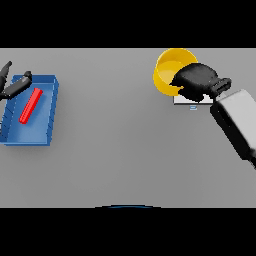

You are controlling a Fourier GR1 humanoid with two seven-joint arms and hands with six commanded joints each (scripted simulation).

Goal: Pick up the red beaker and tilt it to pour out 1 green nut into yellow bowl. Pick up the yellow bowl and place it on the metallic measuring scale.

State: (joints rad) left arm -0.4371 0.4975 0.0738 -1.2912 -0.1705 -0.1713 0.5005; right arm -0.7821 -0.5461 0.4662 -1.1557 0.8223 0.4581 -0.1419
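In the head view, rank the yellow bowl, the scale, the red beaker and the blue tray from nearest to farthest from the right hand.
1. Yellow bowl, under the right hand; scale just below it, too close to call.
2. Red beaker, lying in the tray, far left.
3. Blue tray; roughly level with the beaker.

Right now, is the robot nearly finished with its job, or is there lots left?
Nearly finished, it seems. The red beaker already lies in the blue tray, near the left hand. The right hand is at the yellow bowl, over the metallic measuring scale. Whether a nut is inside the bowl is hidden. Left: letting go.
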